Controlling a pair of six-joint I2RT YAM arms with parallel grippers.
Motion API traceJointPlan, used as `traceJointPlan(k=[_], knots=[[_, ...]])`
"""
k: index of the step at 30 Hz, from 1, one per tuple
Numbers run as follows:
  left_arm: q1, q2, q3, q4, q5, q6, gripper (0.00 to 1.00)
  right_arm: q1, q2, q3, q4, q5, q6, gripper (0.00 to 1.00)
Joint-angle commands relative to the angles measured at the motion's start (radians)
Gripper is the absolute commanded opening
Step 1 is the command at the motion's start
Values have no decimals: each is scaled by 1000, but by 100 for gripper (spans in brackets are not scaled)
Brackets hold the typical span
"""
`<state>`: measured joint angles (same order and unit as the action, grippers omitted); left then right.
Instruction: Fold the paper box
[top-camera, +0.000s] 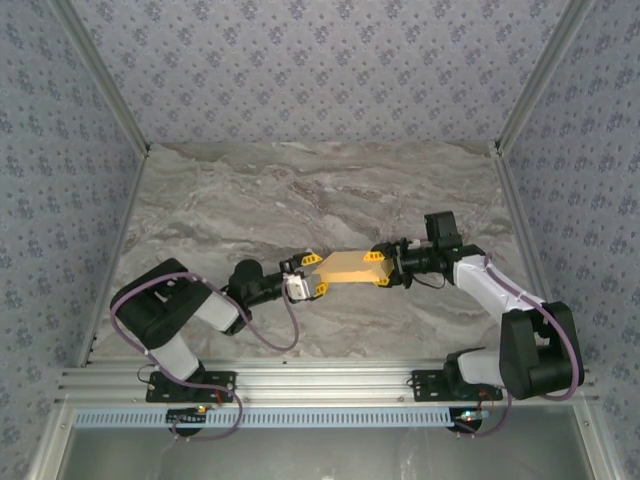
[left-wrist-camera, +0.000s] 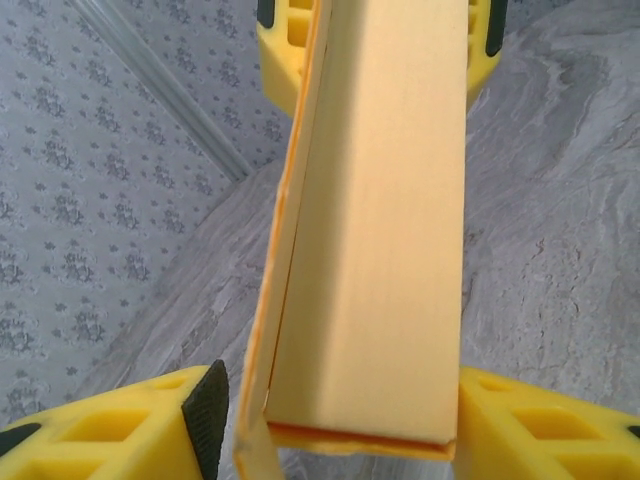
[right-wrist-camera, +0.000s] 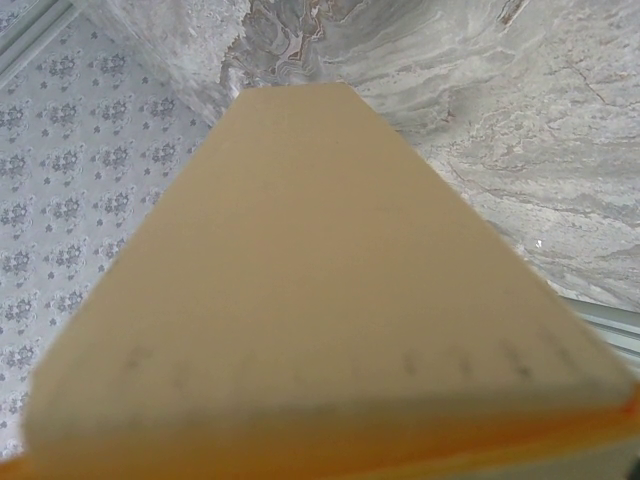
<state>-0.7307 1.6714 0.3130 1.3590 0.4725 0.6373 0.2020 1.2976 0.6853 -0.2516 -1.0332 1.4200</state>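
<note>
The box (right-wrist-camera: 320, 300) sits clenched in our right end effector (top-camera: 380, 268), steadied for the left end effector (top-camera: 315, 275), whose grip we cannot tell.

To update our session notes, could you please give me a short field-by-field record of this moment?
object: paper box, yellow-orange, long and narrow
position: bridging the two grippers over the middle of the marble table
right gripper: shut on the box's right end
left gripper: fingers flank the box's other end; firm contact cannot be told
box detail: one long seam gapes slightly, seen in the left wrist view
box touching table: no
</note>
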Motion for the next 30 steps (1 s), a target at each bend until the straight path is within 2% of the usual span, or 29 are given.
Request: traceJointPlan(k=[1,4,12,16,20,25,28,30], knots=[[-13,36,33,39,38,16,60,-7,0,-5,-12,-24,-13,29],[-16,49,41,37,35,22,58,-7,1,-8,-9,-19,-12,29],[-16,46,27,-21,9,61,44,-6,11,-8,7,-13,7,31],[-15,19,17,-66,2,71,41,-6,10,-12,21,-9,18,34],[-16,-28,9,-142,-9,68,39,-8,20,15,-78,13,-69,54],[-5,-127,20,-355,-65,19,40,-22,27,81,-207,77,-221,63],[14,-251,45,-586,-80,-13,40,-25,27,104,-213,115,-266,66],[17,-371,78,-815,-68,-8,42,-25,29,122,-199,131,-291,67]])
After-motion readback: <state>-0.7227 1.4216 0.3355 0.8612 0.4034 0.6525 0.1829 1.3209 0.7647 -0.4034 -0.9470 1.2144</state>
